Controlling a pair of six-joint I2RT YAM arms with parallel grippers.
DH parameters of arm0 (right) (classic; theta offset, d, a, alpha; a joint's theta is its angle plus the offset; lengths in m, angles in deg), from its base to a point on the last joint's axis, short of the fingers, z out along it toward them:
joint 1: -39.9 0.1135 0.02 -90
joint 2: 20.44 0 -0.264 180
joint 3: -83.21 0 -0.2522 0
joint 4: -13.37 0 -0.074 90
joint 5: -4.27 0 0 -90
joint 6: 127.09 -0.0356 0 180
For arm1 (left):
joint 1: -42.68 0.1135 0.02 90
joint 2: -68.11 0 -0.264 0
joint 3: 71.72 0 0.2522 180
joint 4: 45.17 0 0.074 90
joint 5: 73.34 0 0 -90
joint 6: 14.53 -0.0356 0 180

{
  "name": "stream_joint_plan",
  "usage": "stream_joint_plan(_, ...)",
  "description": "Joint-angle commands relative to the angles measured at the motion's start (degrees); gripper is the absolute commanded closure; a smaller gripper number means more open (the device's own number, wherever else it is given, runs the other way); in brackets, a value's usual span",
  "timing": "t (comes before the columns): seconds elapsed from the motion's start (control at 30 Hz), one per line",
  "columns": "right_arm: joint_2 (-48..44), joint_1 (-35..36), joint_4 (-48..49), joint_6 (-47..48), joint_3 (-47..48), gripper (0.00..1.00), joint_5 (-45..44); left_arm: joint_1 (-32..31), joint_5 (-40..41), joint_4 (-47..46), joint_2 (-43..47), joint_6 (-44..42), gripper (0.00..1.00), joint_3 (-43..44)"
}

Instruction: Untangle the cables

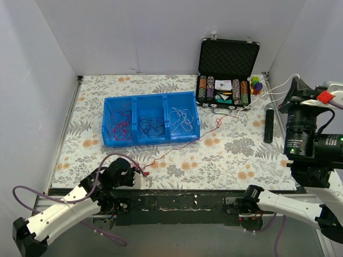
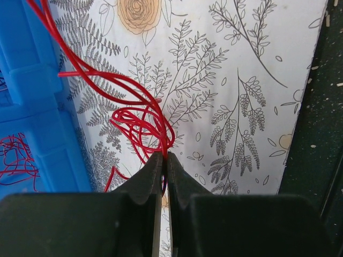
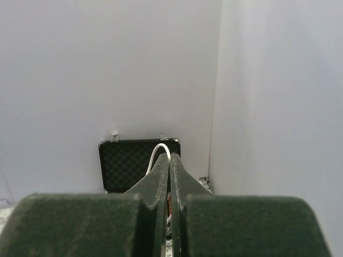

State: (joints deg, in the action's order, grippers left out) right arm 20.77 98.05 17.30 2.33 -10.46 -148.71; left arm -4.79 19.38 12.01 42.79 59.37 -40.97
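A thin red cable (image 1: 185, 142) runs over the floral table from my left gripper (image 1: 143, 172) toward the chip case, where white cables (image 1: 268, 93) go on up to my right gripper (image 1: 295, 81). In the left wrist view my left gripper (image 2: 164, 155) is shut on a looped bundle of the red cable (image 2: 140, 119). In the right wrist view my right gripper (image 3: 169, 156) is shut on a white cable (image 3: 157, 153) and held high in the air. The blue bin (image 1: 151, 119) holds red, dark and white cables in three separate compartments.
An open black case (image 1: 228, 69) with poker chips stands at the back right. A black cylinder (image 1: 269, 123) lies to its right. The blue bin's wall (image 2: 32, 107) is behind my left gripper. The table's front edge (image 1: 177, 190) is close in front of my left gripper.
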Motion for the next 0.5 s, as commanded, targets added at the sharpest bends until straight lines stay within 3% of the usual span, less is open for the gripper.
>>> stream_joint_plan(0.0,-0.34,-0.14,8.05,9.70,4.15,0.99,-1.44,0.27,2.46,-0.17,0.53,-0.78,1.00,-1.52)
stream_joint_plan(0.13,-1.31,0.03,18.41,20.06,5.11,0.99,-2.15,0.27,3.69,-0.18,-0.07,-1.04,1.00,-2.40)
stream_joint_plan(0.23,-2.36,0.64,19.75,22.72,7.93,0.99,-1.80,0.27,4.22,-0.26,-0.52,-0.78,1.00,-2.76)
stream_joint_plan(0.33,-3.51,2.75,9.51,14.14,8.11,0.99,-1.35,0.27,3.17,-1.84,0.27,-0.60,1.00,-1.79)
stream_joint_plan(0.47,-2.90,4.08,2.73,1.85,0.30,0.99,0.22,0.27,3.09,-11.84,-0.78,1.58,1.00,3.46)
